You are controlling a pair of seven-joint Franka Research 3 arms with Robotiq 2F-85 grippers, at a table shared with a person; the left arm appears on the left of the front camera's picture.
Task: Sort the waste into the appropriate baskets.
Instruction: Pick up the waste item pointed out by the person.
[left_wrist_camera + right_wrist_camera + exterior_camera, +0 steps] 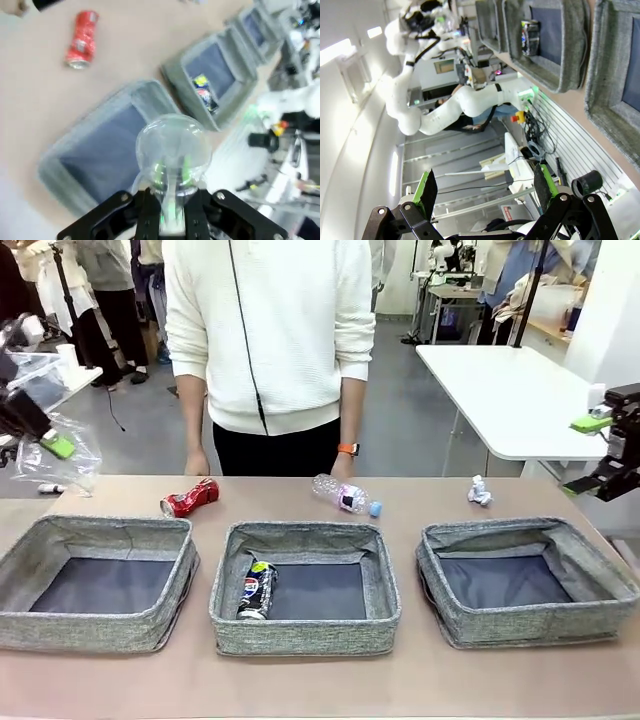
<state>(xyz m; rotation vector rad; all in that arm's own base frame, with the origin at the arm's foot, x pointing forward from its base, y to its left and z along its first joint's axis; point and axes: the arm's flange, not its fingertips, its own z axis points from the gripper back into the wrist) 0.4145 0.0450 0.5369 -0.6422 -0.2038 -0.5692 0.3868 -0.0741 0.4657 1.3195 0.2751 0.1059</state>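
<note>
The left gripper (pixel 172 175) pinches the clear plastic cup (pixel 172 142) high over the left basket (pixel 100 145), likely ready to drop it there; the right gripper (pixel 482 189) hangs wide open aside; red can (pixel 189 498), bottle (pixel 345 496) and paper wad (pixel 479 491) lie on the table (pixel 300 685) behind

Table (pixel 300 685): tan top, nearest the camera.
White table (pixel 505 390): far right, behind the tan one.
Person (pixel 270 330): white sweater, standing at far edge, centre.
Wristband (pixel 347 449): orange.
</note>
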